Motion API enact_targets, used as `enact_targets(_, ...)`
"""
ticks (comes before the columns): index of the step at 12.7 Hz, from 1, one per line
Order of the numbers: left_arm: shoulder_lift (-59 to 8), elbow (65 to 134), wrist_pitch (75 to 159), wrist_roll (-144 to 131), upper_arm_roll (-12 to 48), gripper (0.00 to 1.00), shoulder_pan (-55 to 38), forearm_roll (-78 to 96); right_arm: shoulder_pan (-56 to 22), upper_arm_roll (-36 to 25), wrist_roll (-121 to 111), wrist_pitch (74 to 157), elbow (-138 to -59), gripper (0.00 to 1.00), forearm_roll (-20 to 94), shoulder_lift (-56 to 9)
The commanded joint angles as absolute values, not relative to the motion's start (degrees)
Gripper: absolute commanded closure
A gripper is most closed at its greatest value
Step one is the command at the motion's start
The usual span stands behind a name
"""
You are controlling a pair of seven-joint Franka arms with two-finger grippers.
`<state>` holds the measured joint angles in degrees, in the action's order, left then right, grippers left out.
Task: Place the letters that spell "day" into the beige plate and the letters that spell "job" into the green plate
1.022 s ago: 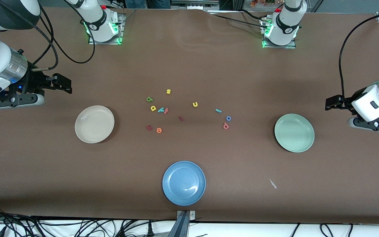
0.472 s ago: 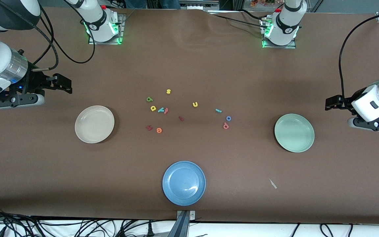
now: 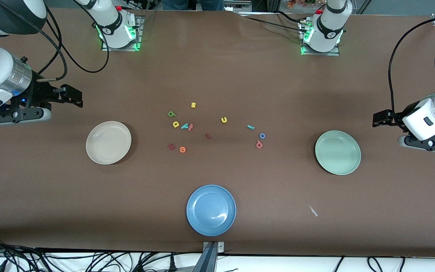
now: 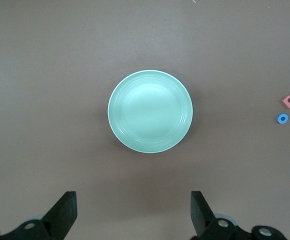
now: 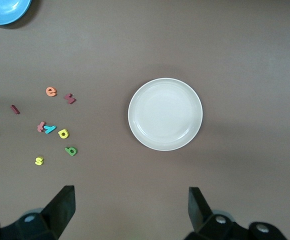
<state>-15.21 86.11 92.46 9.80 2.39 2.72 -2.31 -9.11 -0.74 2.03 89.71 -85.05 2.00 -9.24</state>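
Both grippers hang wide open and empty, the left gripper (image 3: 379, 120) near the green plate (image 3: 337, 152), the right gripper (image 3: 74, 97) near the beige plate (image 3: 108, 142). Between the plates, on the table: yellow a (image 3: 176, 124), green d (image 3: 171, 113), teal y (image 3: 184, 126); teal j (image 3: 250, 127) lying crosswise, blue o (image 3: 262, 136), salmon b (image 3: 259, 144).

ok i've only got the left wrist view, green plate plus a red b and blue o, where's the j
observer: the teal j lies on the table beside the blue o, slightly farther from the front camera.
operator: and the day letters
observer: the yellow a, green d and teal y lie close together on the table, toward the right arm's end of the scatter; none is in the beige plate.
operator: right claw doing anything
observer: no, the right claw is open and holds nothing, waiting over the table at the right arm's end.
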Motion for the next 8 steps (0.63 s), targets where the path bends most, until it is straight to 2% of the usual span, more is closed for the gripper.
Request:
enact_targets(1, -15.1, 85.9, 91.8, 10.0, 2.2, 0.00, 2.5, -0.4, -8.7, -0.5, 2.5, 89.6, -85.8, 0.00, 3.0, -8.5)
enact_targets(8, -15.1, 85.8, 91.8, 9.4, 2.2, 0.00, 2.2, -0.4, -8.7, -0.5, 2.5, 89.6, -85.8, 0.00, 3.0, -8.5)
